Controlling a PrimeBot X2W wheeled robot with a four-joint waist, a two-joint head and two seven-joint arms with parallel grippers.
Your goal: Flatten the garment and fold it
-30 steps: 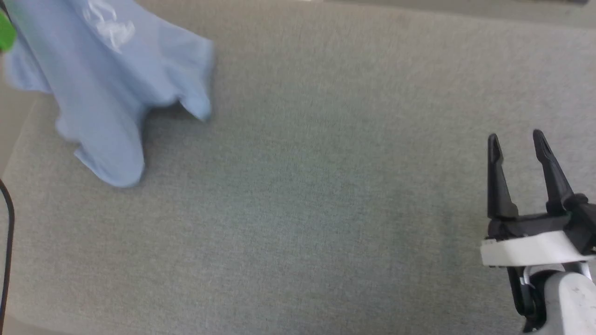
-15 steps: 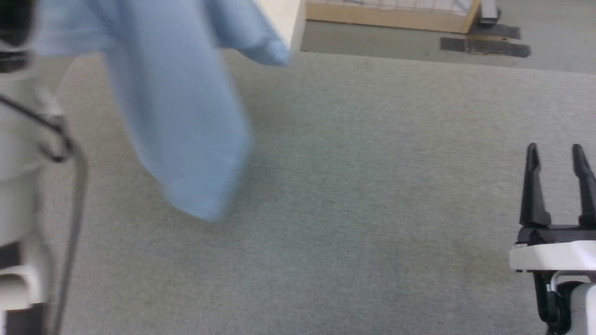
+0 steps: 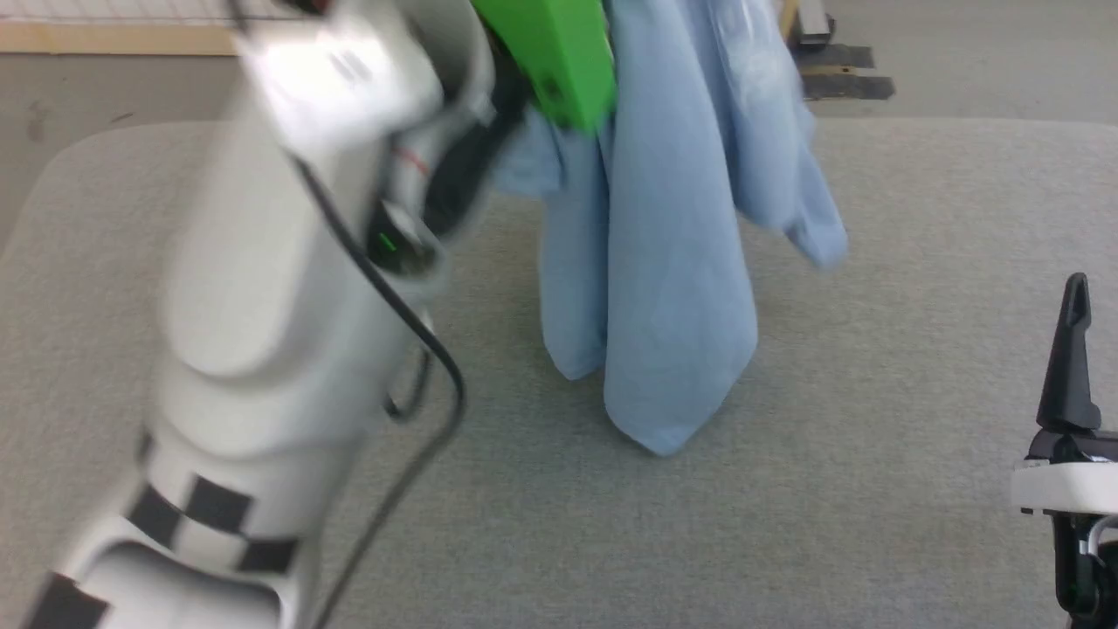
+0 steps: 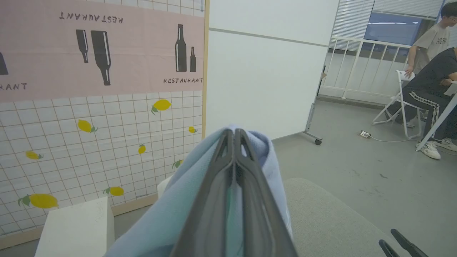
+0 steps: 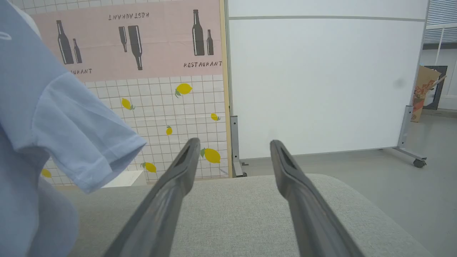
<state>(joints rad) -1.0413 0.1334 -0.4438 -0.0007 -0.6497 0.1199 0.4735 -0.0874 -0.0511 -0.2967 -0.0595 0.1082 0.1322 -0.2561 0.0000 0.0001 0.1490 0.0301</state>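
The garment (image 3: 664,288), a light blue shirt, hangs in long folds from under the green part (image 3: 559,52) at the end of my left arm, its lowest tip just over the grey padded table (image 3: 873,524). In the left wrist view my left gripper (image 4: 234,134) is shut on a bunch of the garment (image 4: 185,200), with cloth wrapped around both fingers. My right gripper (image 5: 234,146) stands open with nothing in it, well above the table to the right of the garment (image 5: 53,121), whose sleeve hangs just left of it. One of its fingers (image 3: 1073,349) shows at the head view's right edge.
My white left forearm (image 3: 262,306) with its black cable rises across the left of the table. Beyond the table stand a white box (image 4: 76,228), a tiled poster wall (image 5: 142,89) and a white wheeled partition (image 5: 321,85). A person sits on a folding chair (image 4: 432,82) at the far right, another behind.
The head view has swung, so the picture shifted. The garment now hangs higher and near the middle, and my left forearm has come into view. The right gripper stays open.
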